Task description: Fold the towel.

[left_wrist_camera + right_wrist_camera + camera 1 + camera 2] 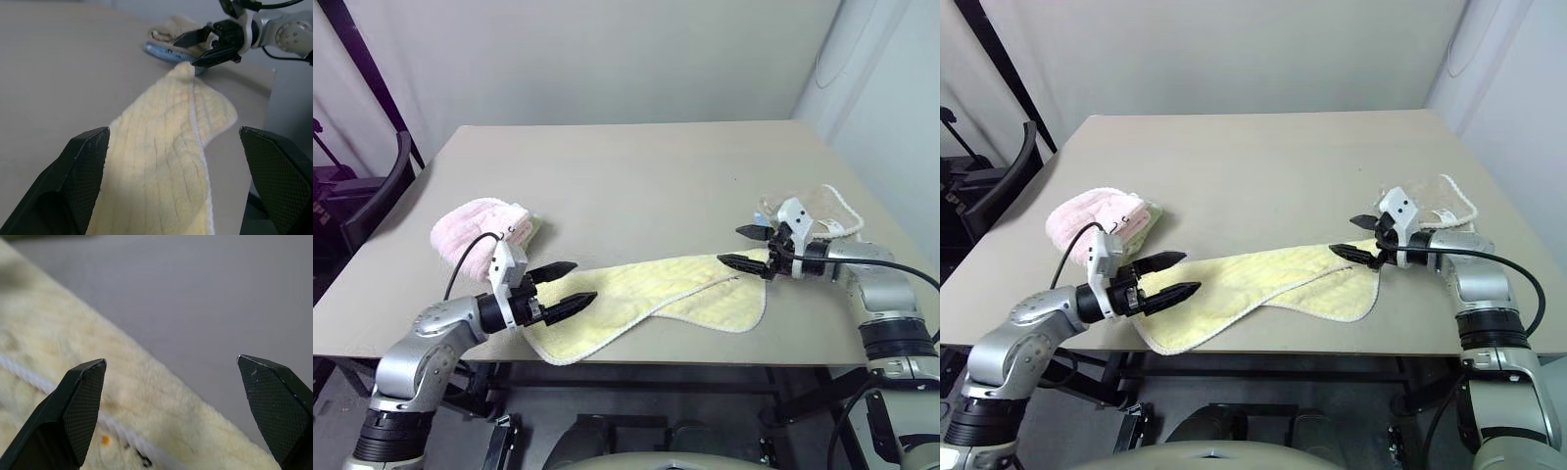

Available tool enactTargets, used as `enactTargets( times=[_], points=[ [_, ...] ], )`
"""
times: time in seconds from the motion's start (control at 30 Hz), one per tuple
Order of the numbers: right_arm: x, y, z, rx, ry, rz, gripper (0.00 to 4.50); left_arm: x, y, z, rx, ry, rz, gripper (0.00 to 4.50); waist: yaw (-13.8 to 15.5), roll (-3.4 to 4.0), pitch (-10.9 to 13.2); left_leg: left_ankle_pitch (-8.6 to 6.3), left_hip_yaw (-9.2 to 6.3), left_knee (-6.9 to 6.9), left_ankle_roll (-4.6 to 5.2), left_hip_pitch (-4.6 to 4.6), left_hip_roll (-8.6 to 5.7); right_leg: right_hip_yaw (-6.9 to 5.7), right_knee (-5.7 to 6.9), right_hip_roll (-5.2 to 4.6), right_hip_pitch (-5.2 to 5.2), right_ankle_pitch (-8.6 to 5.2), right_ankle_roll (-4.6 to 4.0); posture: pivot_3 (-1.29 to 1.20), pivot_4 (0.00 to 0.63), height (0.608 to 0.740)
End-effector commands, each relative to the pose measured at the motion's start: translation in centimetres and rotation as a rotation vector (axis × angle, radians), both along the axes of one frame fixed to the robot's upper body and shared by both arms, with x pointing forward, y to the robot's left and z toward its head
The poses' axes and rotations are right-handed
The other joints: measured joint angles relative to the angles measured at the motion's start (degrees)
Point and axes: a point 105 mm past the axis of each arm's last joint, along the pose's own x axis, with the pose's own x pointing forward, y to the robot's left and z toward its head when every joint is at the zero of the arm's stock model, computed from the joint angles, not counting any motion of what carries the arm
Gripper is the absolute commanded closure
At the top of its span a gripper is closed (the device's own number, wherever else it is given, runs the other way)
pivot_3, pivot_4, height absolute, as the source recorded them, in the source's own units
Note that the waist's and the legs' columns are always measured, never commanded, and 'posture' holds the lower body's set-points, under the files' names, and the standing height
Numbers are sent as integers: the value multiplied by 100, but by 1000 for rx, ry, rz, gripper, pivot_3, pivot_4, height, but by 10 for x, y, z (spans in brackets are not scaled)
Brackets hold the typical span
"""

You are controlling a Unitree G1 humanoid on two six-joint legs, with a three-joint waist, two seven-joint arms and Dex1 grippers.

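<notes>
- Nearest to us in the left eye view is our left gripper (566,286), at the near edge of the table (636,166). Its two fingers stand apart and hold nothing. It hangs just over the left end of the towel (646,299), we judge so that it can take this end for a fold.
- Same view: the pale yellow towel lies as a long strip along the near edge, already doubled lengthwise, with its white edging running down the middle. Our right gripper (744,247) stands over the right end, its fingers also apart and empty. One gripper at each end is, we think, the position for bringing the ends together.
- Right eye view: a pink fluffy towel (1087,217) rests beside the left arm, near the yellow towel's left end, and a pile of cloth with a white cord (1435,201) lies behind the right gripper. We judge these are put aside and not part of the work.
- Left wrist view: our open fingers (83,176) frame the yellow strip, which runs away toward the right gripper (195,49) at its far end.
- Right wrist view: the fingers (80,406) are wide apart above the towel's edging and a small dark motif (142,458), so this is the corner end.
</notes>
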Motion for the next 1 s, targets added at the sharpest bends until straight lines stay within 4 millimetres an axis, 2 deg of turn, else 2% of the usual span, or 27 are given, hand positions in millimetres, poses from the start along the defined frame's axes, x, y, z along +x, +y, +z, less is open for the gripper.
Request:
enactTargets(
  times=[0.03,0.1,0.23,0.57,1.0],
  points=[
    [11,-10,10,-126,-62,-10,0,6,-8,13,-3,-51,2,16,2,0,0,0,0,1,0,0,0,0,0,0,1,0,0,0,0,740],
    [13,-17,8,-183,-55,-12,0,9,-11,16,-12,-61,1,16,12,-3,0,0,0,5,0,0,-1,0,0,0,2,0,0,0,0,740],
    [20,-34,7,-279,-44,-43,0,11,-13,9,29,-69,-12,16,5,-2,0,0,-1,4,0,0,-1,-1,-2,0,4,0,0,0,0,740],
    [25,-54,3,-490,-44,4,0,7,-18,1,29,-63,-21,16,-4,-2,0,1,-1,2,1,1,5,1,-7,9,5,0,-1,0,0,740],
    [22,-50,1,-517,-6,87,0,7,-19,-1,29,-65,-17,16,-7,-2,0,1,-1,3,0,5,7,2,-7,12,9,1,-2,0,0,740]
  ],
)
